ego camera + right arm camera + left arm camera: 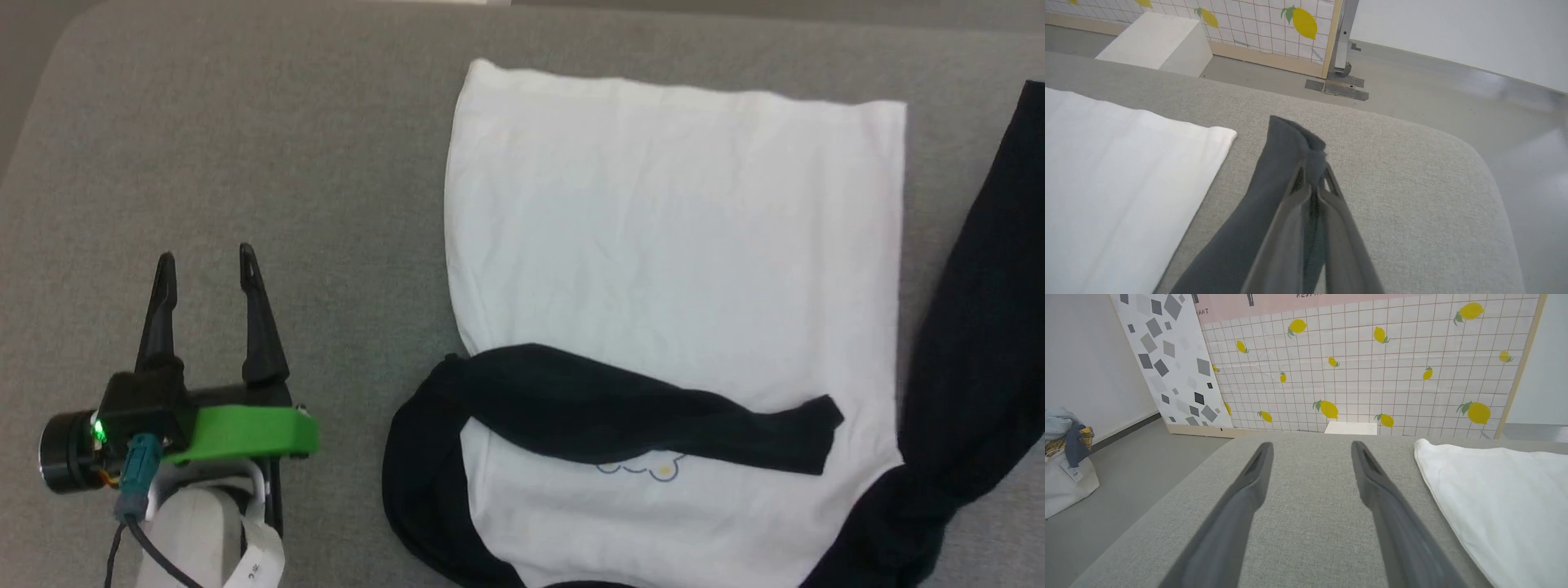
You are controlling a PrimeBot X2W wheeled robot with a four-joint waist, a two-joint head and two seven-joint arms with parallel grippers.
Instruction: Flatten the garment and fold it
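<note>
**A:** What sits farthest left?

**B:** A white bag [1063, 486] on the floor, with bundled clothes [1063, 428] heaped in it. Next comes the left gripper [206, 255], fingers spread wide and holding nothing, over the bare grey cushion [245, 122].

**A:** And the T-shirt [678, 237]?

**B:** It lies flat to that gripper's right, hem far from the robot, collar near. One black sleeve [637, 408] is folded across the chest, partly over the cartoon print [645, 471].

**A:** The other sleeve [988, 286]?

**B:** It runs lengthwise beside the shirt's right edge. The right gripper [1313, 167] is pinched tight on it near the cuff.

**A:** Next move?

**B:** Probably the right arm's, since it is nearer. The white body lies to the left of its fingers, so the sleeve likely goes leftward across it.
</note>
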